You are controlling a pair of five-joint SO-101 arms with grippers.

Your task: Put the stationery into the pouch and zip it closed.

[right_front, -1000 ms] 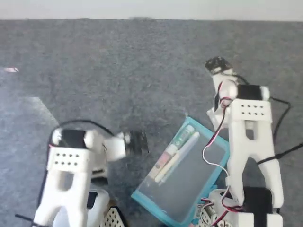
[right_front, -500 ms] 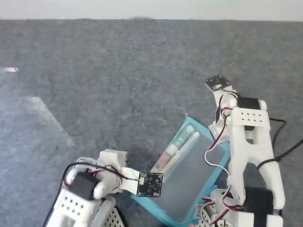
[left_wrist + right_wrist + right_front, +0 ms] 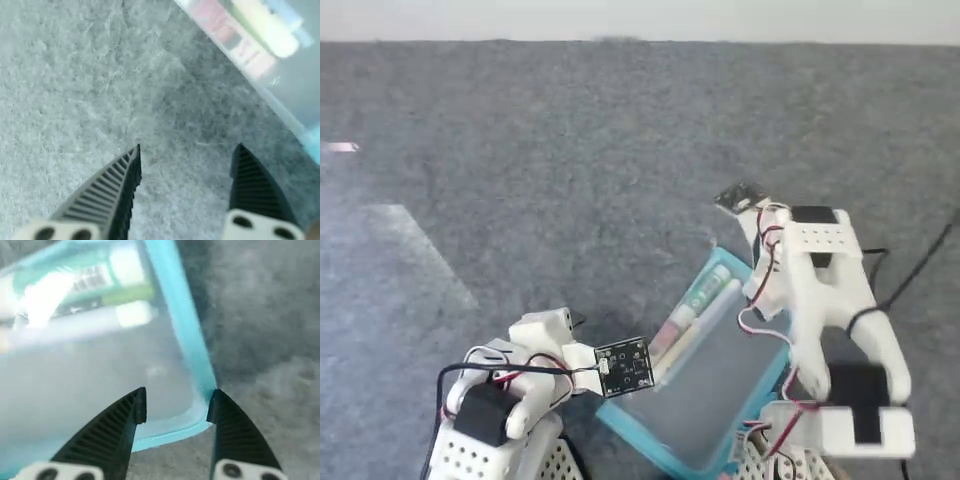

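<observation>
So the pouch (image 3: 720, 385) lies flat on the grey worktop (image 3: 570, 150) btw the two arms, close to their bases, w/ the stationery (image 3: 690, 315) showing through its clear face, prob already inside. It looks light and floppy w/ a slick plastic panel, so I'd guess it slides or buckles if pinched mid-panel. The teal rim or the zip tab is the better hold imo. Can't tell if the zip is shut.

On the right gripper (image 3: 178, 391) the fingers (image 3: 107, 437) are parted, straddling the pouch's teal corner edge, nothing clamped. The left gripper (image 3: 189, 148) is spread wide over bare worktop just beside the pouch, empty too.
</observation>
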